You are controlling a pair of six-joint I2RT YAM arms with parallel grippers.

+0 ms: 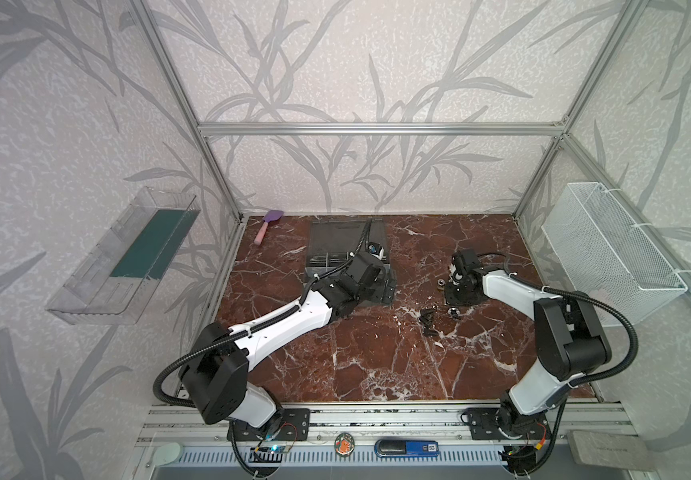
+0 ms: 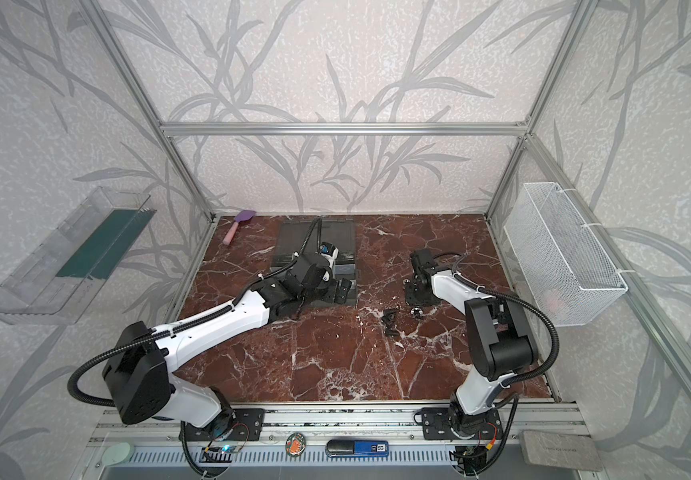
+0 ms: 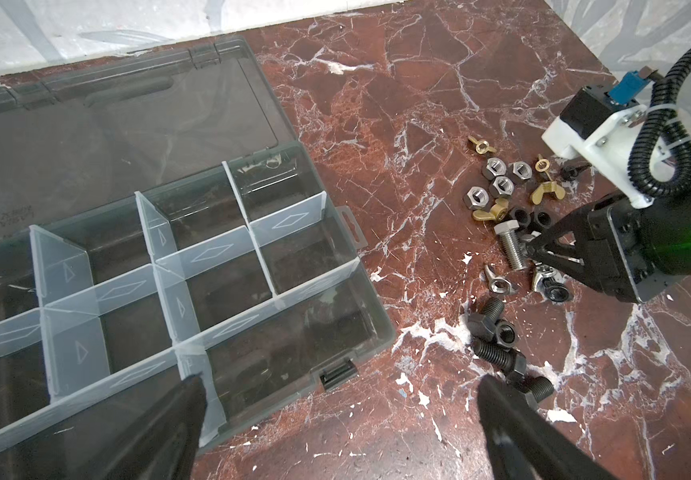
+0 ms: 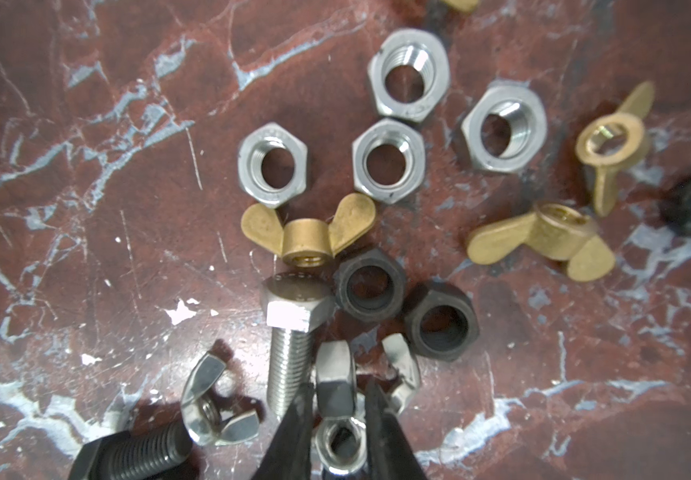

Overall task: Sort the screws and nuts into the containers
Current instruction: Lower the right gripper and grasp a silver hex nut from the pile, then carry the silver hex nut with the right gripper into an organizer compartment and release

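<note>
Three black screws [image 3: 497, 355] are lying nearest on the red stone table [image 1: 377, 365], bunched close together. Just past them the left gripper [image 3: 339, 380] is hanging with its jaws spread wide, holding nothing. One of its fingers is showing over the near side of the case [image 3: 352, 340] and one over the table by the black screws.

To the right, the right gripper [image 4: 337, 399] is pointing down into the pile. Its jaws are part open around a silver nut [image 4: 334, 386] that is standing on its edge. A silver screw [image 4: 292, 353] is lying just beside that nut, and silver wing nuts [image 4: 219, 411] are lying around the tips.

Farther on, two black nuts [image 4: 371, 291] are sitting side by side. Brass wing nuts [image 4: 308, 237] and four silver hex nuts [image 4: 273, 164] are lying past them. All these bits are resting on the table, right of the case and apart from it.

The case is sitting open, with clear walls splitting it into small boxes [image 3: 219, 299]. Its lid [image 3: 128, 124] is lying flat behind it, toward the back wall. A purple spatula [image 1: 269, 226] is lying in the far left corner.
</note>
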